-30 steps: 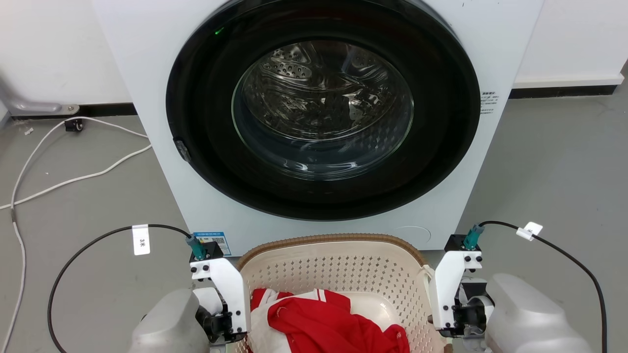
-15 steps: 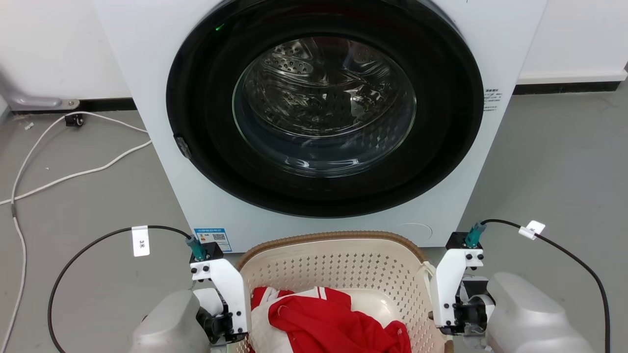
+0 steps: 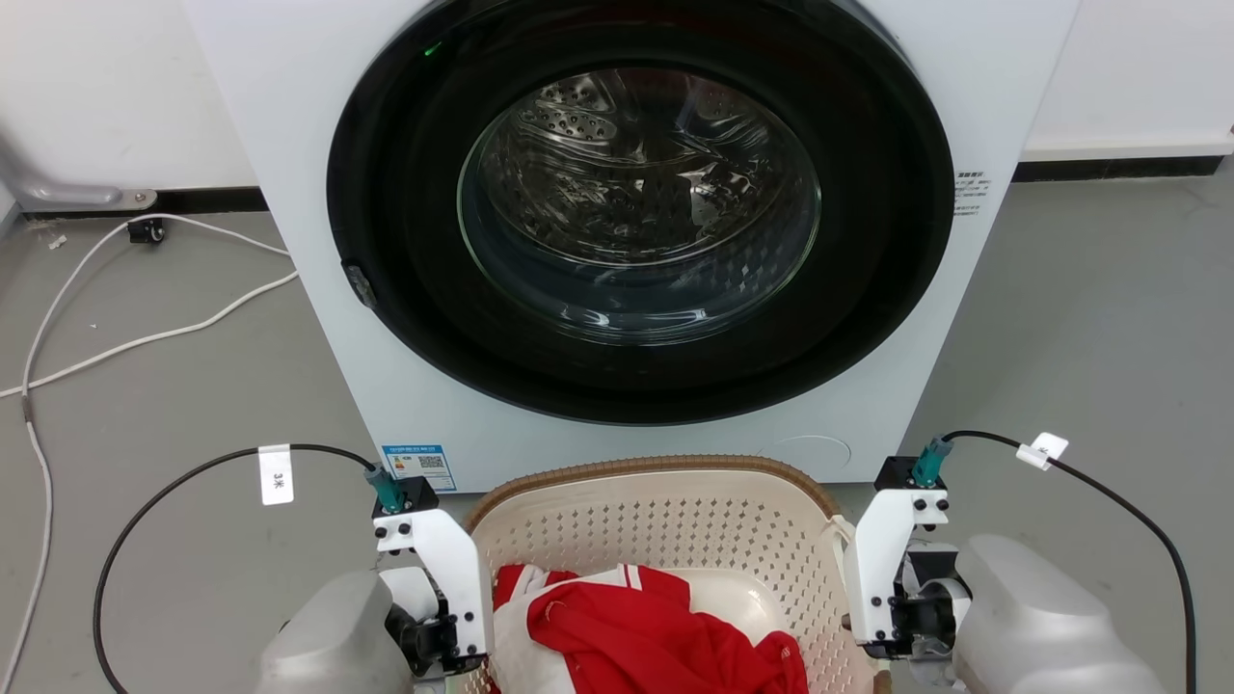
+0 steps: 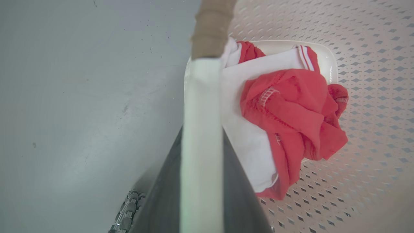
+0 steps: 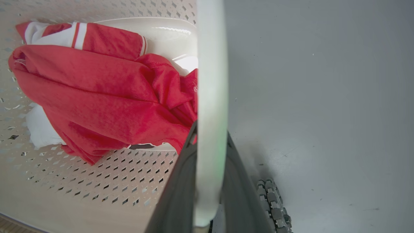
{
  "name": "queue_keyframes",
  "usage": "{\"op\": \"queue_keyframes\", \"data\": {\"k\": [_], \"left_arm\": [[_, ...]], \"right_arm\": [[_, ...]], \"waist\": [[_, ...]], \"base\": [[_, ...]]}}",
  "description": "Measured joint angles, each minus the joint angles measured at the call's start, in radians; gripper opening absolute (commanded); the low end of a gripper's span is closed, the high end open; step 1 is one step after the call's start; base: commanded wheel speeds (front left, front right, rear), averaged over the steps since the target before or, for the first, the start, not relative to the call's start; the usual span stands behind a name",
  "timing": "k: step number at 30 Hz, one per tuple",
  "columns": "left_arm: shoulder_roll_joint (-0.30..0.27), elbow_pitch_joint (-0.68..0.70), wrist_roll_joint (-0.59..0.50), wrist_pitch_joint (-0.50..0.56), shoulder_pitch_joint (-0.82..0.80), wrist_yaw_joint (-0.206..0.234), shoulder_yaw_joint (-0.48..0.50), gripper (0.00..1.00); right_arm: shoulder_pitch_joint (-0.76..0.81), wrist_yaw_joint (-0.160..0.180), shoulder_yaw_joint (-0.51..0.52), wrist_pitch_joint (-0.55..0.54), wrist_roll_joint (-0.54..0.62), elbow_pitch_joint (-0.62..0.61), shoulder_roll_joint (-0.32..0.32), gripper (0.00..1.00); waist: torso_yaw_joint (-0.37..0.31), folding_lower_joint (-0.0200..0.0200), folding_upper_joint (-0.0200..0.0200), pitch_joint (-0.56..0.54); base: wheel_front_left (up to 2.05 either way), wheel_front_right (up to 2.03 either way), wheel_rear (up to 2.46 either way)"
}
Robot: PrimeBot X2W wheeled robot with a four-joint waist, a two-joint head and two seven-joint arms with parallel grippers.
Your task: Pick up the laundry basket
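The laundry basket (image 3: 656,520) is at bottom centre, just before the washing machine (image 3: 636,212), which fills the upper middle. Clothes (image 3: 636,627) lie in the basket; a cable (image 3: 145,340) lies on the floor (image 3: 193,405) at middle left.

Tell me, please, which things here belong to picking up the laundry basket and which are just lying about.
Belongs to the job: laundry basket; left gripper and right gripper, each shut on the basket.
Just lying about: washing machine; white cable on the floor; red and white clothes, merely lying in the basket.
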State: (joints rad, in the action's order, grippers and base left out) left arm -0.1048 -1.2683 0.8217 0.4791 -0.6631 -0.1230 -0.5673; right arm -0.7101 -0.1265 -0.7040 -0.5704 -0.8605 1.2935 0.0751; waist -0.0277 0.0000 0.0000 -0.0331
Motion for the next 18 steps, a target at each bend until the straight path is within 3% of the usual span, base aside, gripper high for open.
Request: {"op": "queue_keyframes", "data": {"k": [18], "left_arm": [[0.001, -0.009, 0.028, -0.016, -0.002, 0.0, -0.015, 0.0]], "right_arm": [[0.002, -0.002, 0.045, -0.005, 0.042, 0.0, -0.003, 0.0]], "waist": [[0.003, 0.0, 0.0, 0.0]], "base": [[0.0, 0.0, 0.0]]}}
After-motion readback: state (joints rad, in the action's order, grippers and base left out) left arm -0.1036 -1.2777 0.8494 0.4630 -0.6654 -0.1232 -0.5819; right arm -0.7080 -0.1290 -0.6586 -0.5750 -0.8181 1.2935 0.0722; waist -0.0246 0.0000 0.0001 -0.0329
